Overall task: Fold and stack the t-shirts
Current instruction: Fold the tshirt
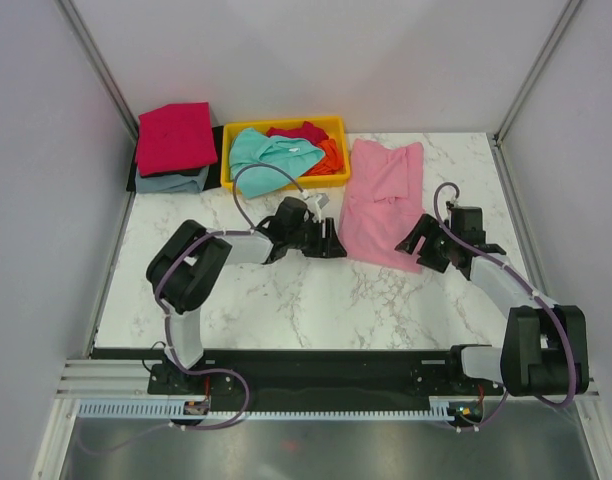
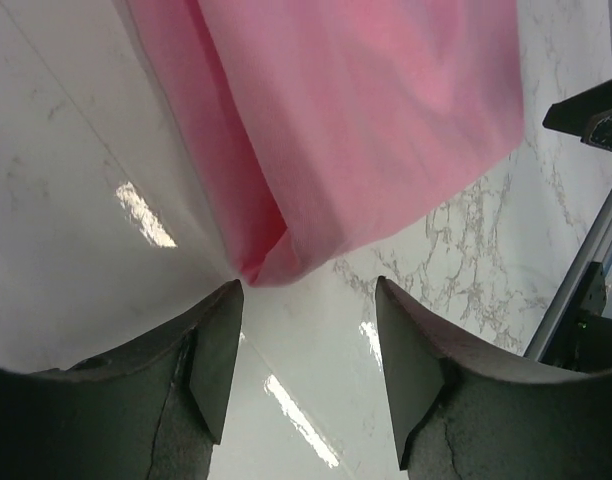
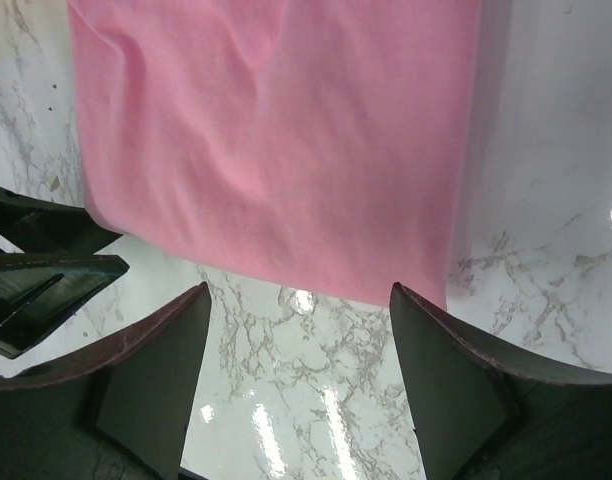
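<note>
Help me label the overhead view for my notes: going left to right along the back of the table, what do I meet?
Crimson t-shirt folded on top of a grey-blue t-shirt → yellow tray holding loose t-shirts → light pink t-shirt, spread out.

Top cam high, near-side, facing down; wrist cams close-up, all sharing pink tee.

Black-jointed arms with white links, looped mauve cables, dark wedge-shaped claw fingers.
</note>
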Robot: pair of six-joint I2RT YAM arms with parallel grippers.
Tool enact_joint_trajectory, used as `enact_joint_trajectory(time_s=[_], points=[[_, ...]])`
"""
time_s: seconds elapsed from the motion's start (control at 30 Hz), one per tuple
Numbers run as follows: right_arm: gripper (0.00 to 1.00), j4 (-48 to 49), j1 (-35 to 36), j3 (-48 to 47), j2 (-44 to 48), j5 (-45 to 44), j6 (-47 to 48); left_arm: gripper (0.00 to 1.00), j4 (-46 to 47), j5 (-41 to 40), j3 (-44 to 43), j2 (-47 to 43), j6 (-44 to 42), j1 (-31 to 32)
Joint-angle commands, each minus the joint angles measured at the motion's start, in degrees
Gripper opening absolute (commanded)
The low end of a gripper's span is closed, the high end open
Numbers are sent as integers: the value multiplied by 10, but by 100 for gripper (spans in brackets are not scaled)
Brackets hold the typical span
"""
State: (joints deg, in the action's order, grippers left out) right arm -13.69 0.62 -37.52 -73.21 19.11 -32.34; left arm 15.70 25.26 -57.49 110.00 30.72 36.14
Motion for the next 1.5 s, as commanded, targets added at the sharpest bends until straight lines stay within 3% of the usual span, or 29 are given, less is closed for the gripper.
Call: enact_joint_trajectory(time_s=[0.0,0.2,0.33,0.43,0.57,0.63,0.93,1.07,1.27,1.4,1.47], points=[[80,30,0,-5,-5,3,-3,63,41,-10,-33,21,-25,0],[81,13,0,19,32,-50,-11,61,41,-8,-64,56,-31,0],[82,1,-1,44,62,-80,-18,54,37,-2,-63,52,-30,1],[83,2,-4,60,73,-89,-20,40,42,4,-46,38,-21,1],[83,12,-4,77,73,-73,-25,14,60,3,3,7,-1,1],[83,17,-4,89,74,-72,-24,7,67,-3,26,-2,13,2],[78,108,-4,132,14,-47,-47,9,72,3,46,0,34,6],[64,132,-4,149,-3,-37,-55,11,68,7,42,2,39,6],[51,118,-4,168,34,-36,-59,20,68,11,48,5,52,10],[36,118,-3,176,40,-41,-58,4,69,7,64,-6,59,20],[25,105,-4,165,41,-44,-50,2,68,3,70,-19,59,26]])
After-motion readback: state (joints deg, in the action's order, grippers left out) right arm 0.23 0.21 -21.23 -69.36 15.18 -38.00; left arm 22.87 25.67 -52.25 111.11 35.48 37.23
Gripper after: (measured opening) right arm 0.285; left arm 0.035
